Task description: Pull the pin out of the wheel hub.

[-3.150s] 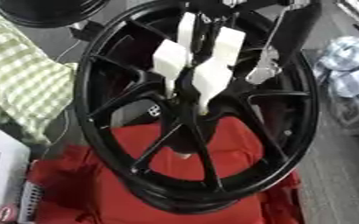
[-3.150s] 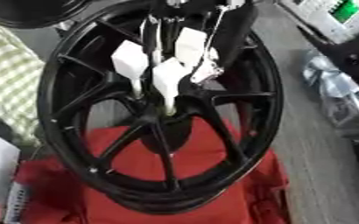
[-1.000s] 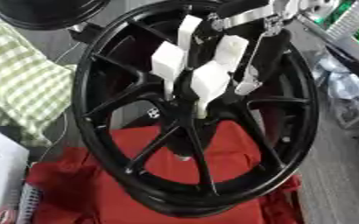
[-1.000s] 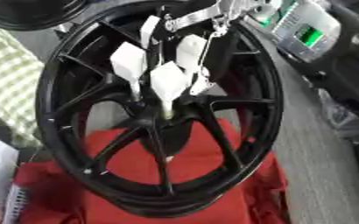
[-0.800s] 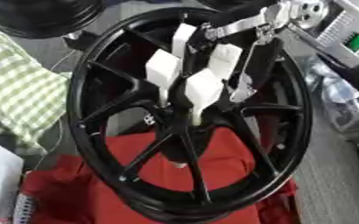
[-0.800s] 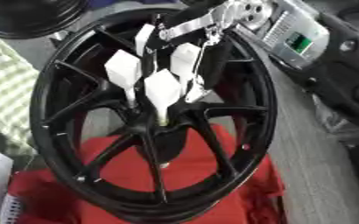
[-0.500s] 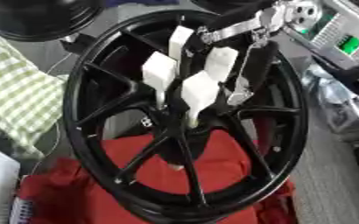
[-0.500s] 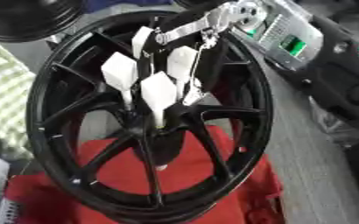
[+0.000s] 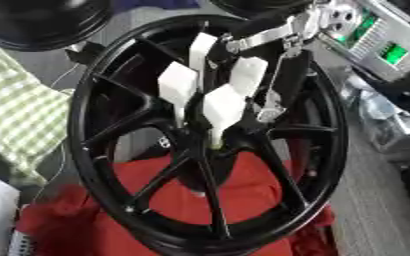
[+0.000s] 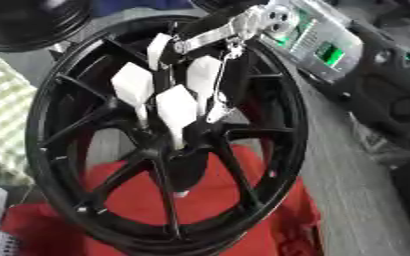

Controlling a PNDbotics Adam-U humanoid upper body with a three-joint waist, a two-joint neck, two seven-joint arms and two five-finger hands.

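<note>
Black fingers (image 9: pixel 222 102) of right hand (image 9: pixel 210 90) among white-headed pins at wheel hub (image 9: pixel 210 145).

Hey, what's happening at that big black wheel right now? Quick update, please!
Right hand down at the wheel hub, black fingers among the white-headed pins at the centre. Those pins are still in the hub. Left hand not in view. Wheel rests on red cloth; nothing blocking.

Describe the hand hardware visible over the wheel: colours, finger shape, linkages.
One hand, entering from the upper right: black fingers with silver metal linkages. Behind them, a silver metal bracket with round holes, plus thin silver rods running down beside black structure. No markings or cables legible. The other hand isn't in view.
</note>
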